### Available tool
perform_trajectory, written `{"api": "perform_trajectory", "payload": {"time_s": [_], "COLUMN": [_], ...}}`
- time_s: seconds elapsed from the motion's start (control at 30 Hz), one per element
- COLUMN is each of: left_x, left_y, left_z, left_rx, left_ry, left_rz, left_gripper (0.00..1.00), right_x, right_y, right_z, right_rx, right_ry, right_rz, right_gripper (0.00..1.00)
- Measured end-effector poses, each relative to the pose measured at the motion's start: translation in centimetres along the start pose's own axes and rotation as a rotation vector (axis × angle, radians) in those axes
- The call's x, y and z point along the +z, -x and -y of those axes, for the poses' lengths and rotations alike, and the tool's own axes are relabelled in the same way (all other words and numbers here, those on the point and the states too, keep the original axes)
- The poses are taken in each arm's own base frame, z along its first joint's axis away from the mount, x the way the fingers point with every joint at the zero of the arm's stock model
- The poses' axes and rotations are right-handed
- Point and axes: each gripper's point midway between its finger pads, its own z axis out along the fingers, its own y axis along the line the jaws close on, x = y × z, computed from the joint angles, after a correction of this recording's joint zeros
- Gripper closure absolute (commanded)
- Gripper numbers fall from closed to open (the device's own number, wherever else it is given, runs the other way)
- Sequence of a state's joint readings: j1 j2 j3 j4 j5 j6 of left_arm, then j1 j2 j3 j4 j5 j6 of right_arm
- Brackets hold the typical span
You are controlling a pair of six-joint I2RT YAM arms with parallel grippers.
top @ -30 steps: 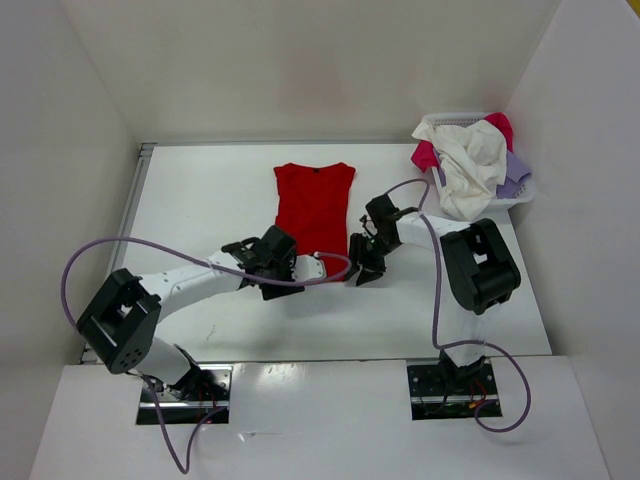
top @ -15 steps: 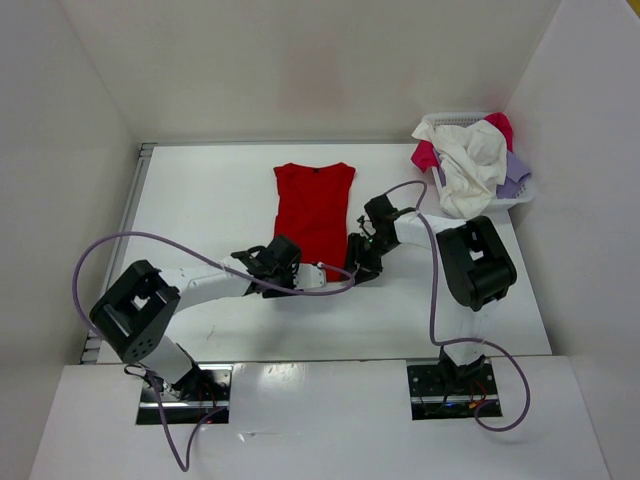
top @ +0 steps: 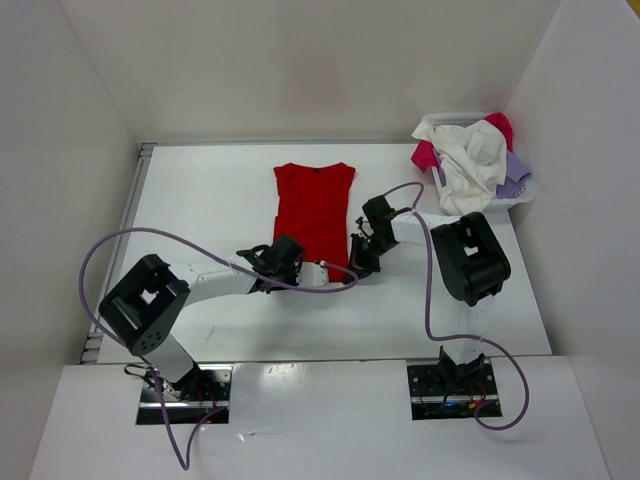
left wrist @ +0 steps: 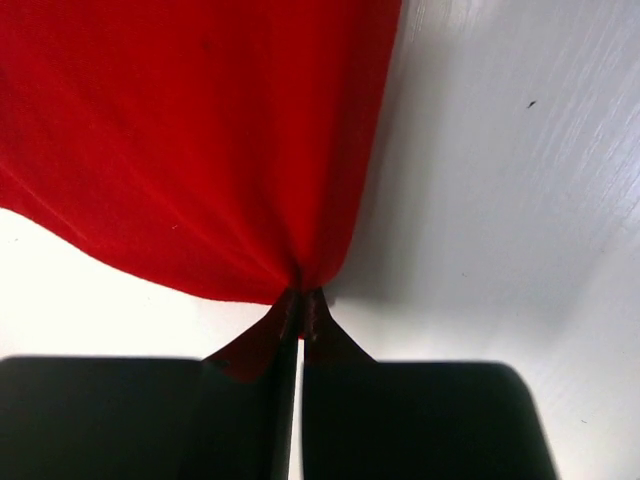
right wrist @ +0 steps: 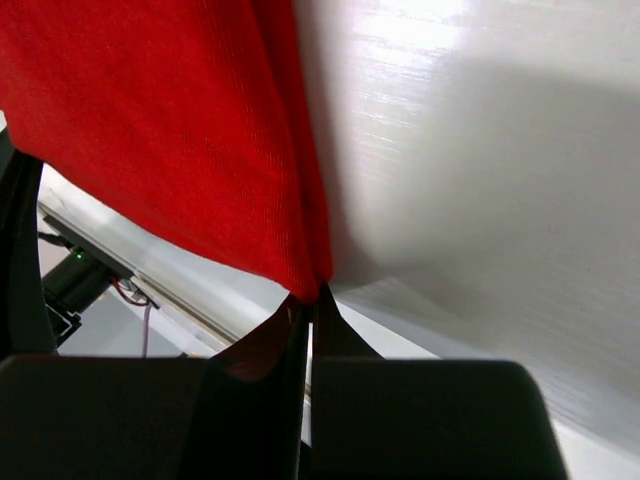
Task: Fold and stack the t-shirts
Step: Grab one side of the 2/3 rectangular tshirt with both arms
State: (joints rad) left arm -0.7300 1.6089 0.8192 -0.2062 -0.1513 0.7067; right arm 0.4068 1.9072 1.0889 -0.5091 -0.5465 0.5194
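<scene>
— At the middle of the desk [top: 200, 200], what lies there?

— One red t-shirt [top: 314, 205], spread flat, with its neckline toward the far side and its hem toward the near side.

— Where is the left end effector [left wrist: 300, 305]?

— At the near left corner of the hem. Its jaws are together, clamped on the red cloth. From the left wrist, a small fold of fabric is pinched between the two dark fingers [left wrist: 250, 350], and creases run up from the pinch into the shirt.

— And the right end effector [right wrist: 308, 298]?

— At the near right corner of the same hem, clamped on the cloth in the same way. The right wrist view shows the shirt's edge drawn down to a point where the fingers meet, with a shadow on the bare desk just beside it.

— What about the other t-shirts?

— They are heaped in a white mesh basket [top: 524, 194] at the far right corner, close beside the right arm. An off-white t-shirt [top: 468, 165] lies on top and hangs over the near rim. A pinkish red t-shirt [top: 500, 127] shows behind it and at its left. A lavender t-shirt [top: 515, 170] shows at the right side.
</scene>
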Motion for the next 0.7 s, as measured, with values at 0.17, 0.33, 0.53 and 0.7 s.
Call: {"api": "perform_trajectory", "payload": {"time_s": [0.17, 0.33, 0.53, 0.7], "left_x": [-0.3, -2.6, -7.4, -10.8], "left_y": [0.0, -0.2, -0.9, -1.7], "left_z": [0.5, 1.4, 2.5, 3.8], "left_rx": [0.0, 0.004, 0.01, 0.03], "left_ry": [-0.035, -0.08, -0.124, -0.177], "left_rz": [-0.005, 0.004, 0.015, 0.008], "left_gripper": [1.0, 1.0, 1.0, 1.0], "right_x": [-0.3, -2.0, -3.2, -3.5], "right_y": [0.3, -0.9, -6.8, -13.6], "right_z": [0.1, -0.9, -5.4, -8.2], "right_rx": [-0.007, -0.049, -0.179, -0.235], "right_ry": [-0.02, -0.037, -0.025, -0.009], "right_rz": [0.02, 0.063, 0.061, 0.007], "right_gripper": [1.0, 1.0, 1.0, 1.0]}}
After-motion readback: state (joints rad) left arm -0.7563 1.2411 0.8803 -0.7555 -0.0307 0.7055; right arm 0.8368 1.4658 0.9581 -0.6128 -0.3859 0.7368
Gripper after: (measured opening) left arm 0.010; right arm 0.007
